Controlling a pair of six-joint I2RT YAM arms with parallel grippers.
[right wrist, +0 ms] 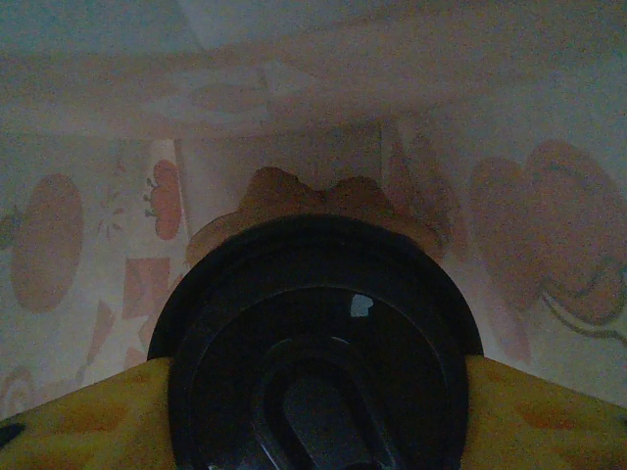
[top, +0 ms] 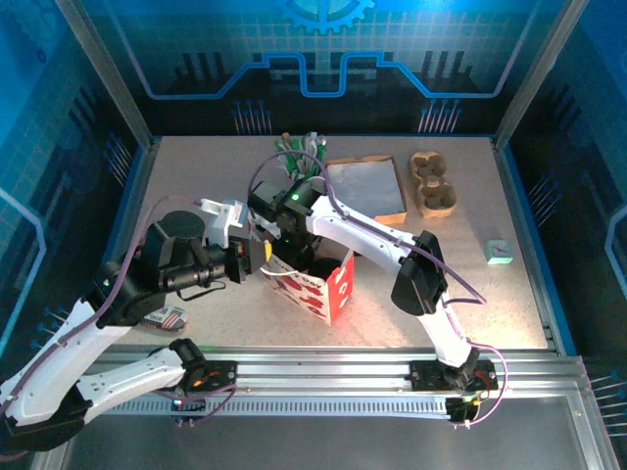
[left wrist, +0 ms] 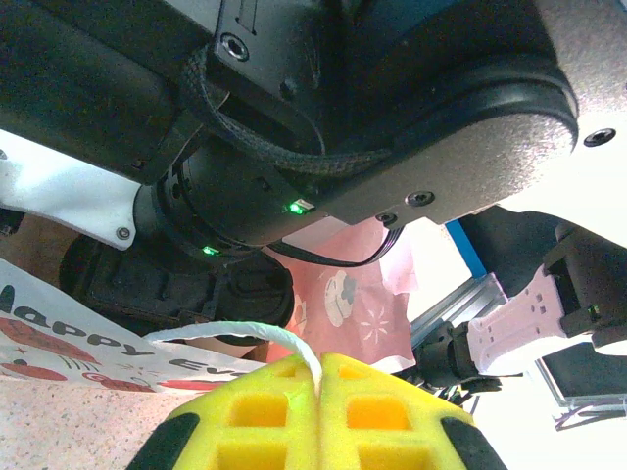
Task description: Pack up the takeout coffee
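1. Two hands logged, both at the gift bag, which stood at 6 o'clock from the centre of the counter.
2. Found the left hand at the bag's 9 o'clock, yellow pads pressed together, pinching the white cord handle.
3. Found the right hand down inside the bag, pinching the takeout coffee at 3 and 9 o'clock of its black lid.
4. Saw the coffee enclosed by the printed bag walls.

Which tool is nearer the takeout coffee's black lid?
Right. The right tool clamps the takeout coffee's lid inside the gift bag; the left tool is outside the bag, pinching its white cord handle.
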